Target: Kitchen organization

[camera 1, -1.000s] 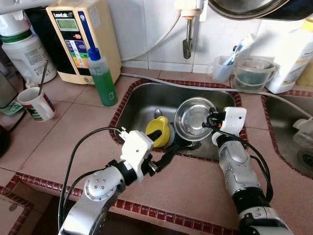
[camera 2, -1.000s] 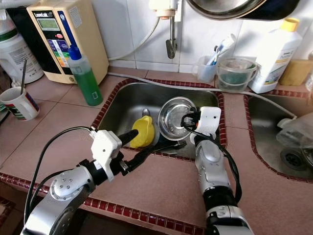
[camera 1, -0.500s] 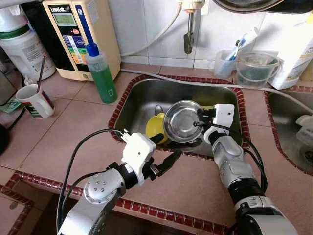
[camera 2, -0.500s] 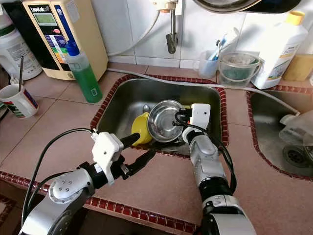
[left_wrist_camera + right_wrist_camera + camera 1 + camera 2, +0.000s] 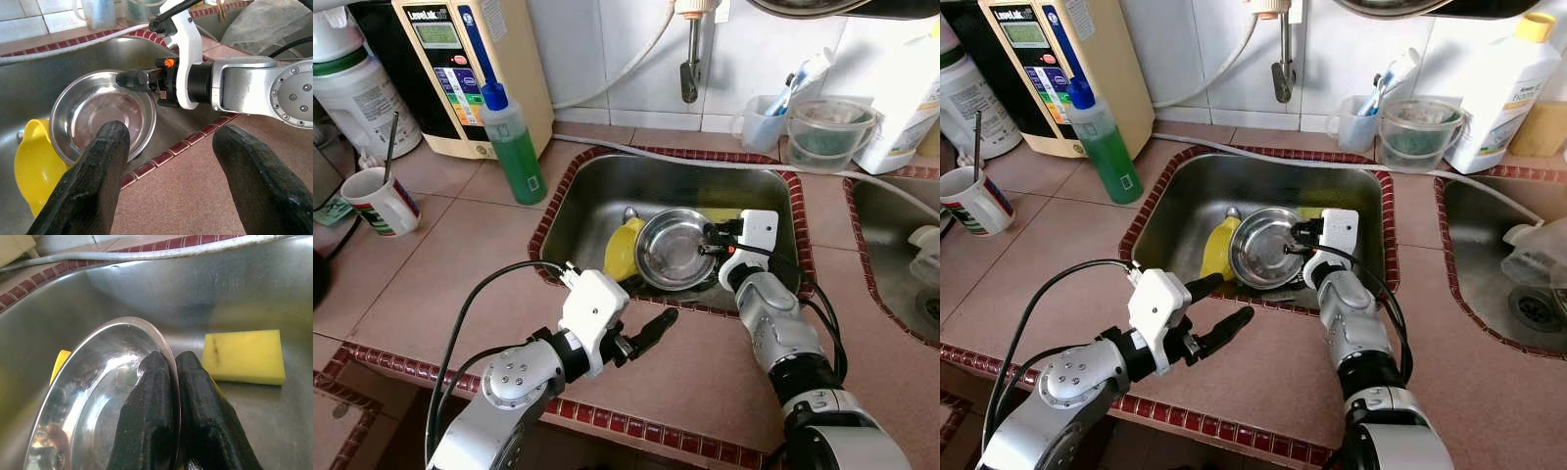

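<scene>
A steel bowl (image 5: 672,250) is in the sink (image 5: 597,186), tilted, with one side leaning on a yellow cup (image 5: 621,251). My right gripper (image 5: 172,363) is shut on the bowl's rim, one finger inside and one outside. Behind the bowl a yellow sponge (image 5: 243,356) lies flat on the sink floor. My left gripper (image 5: 1219,305) hovers open over the tiled counter just in front of the sink's front edge, holding nothing. In the left wrist view its fingertips (image 5: 111,137) frame the bowl (image 5: 100,115) and the right wrist.
A green soap bottle (image 5: 515,147), a mug with a spoon (image 5: 378,204) and a water unit (image 5: 475,69) stand on the left counter. The faucet (image 5: 690,59) hangs over the sink. Clear containers (image 5: 827,132) and a white bottle (image 5: 1494,88) stand at the back right. A second sink (image 5: 901,245) lies to the right.
My right gripper has shifted the bowl left in the sink and tipped it up against the yellow cup. My left gripper stayed nearly in place over the counter.
</scene>
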`<state>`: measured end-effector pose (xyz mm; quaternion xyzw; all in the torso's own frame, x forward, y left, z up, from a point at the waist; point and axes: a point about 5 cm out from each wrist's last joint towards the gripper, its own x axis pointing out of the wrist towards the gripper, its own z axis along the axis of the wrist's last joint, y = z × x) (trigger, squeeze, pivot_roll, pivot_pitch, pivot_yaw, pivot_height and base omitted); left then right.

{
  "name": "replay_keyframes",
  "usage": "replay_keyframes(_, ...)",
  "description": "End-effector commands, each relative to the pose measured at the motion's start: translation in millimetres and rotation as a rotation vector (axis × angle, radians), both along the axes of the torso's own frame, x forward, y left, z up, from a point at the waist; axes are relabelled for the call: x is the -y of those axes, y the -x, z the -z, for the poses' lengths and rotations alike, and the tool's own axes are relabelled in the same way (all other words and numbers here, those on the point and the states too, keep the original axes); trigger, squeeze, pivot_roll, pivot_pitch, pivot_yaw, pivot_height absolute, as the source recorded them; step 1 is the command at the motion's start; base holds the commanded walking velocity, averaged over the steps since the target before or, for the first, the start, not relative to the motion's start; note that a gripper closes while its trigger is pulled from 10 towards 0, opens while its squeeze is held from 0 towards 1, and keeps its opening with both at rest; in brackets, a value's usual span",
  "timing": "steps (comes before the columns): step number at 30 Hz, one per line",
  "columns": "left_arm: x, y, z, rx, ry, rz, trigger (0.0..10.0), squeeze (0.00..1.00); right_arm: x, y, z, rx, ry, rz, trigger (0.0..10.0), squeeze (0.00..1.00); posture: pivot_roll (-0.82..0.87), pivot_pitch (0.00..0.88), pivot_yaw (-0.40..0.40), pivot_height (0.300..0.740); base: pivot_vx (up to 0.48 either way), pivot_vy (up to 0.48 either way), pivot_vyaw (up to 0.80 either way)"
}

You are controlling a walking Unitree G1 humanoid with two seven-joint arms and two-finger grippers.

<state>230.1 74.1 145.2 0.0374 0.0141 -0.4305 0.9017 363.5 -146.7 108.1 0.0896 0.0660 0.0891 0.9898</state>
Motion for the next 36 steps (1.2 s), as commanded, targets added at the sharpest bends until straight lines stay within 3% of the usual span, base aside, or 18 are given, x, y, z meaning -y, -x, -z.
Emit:
replay_keyframes(1,-0.4,1.3,-3.9,0.014,-0.007,0.008,10.0,0.00,-3.0,-1.7,1.0,-0.027,-0.010,-0.003,10.0,0.00,-0.06,0.124,0.116,0.740,0.000,0.000,0.00)
replay_keyframes(4,-0.4,1.3,-4.2,0.013,-0.005,0.008,10.0,0.00,-3.0,-1.5,2.3,-0.039,-0.011,-0.004,10.0,0.00,-0.06,0.123,0.116,0.740,0.000,0.000,0.00)
replay_keyframes(5,-0.4,1.1,-4.4,0.014,-0.005,0.008,10.0,0.00,-2.8,-1.5,3.0,-0.047,-0.017,0.001,10.0,1.00,-0.06,0.122,0.115,0.740,0.000,0.000,0.00)
replay_keyframes(29,-0.6,-3.9,-5.9,0.028,-0.002,0.000,10.0,0.00,-7.1,-3.0,-1.4,-0.023,-0.027,-0.006,10.0,1.00,-0.06,0.093,0.108,0.740,0.000,0.000,0.00)
replay_keyframes(36,-3.4,-14.1,-7.5,0.056,0.005,-0.047,10.0,0.00,-10.4,-1.3,-17.9,0.141,0.017,-0.014,10.0,1.00,-0.05,0.068,0.086,0.740,0.000,0.000,0.00)
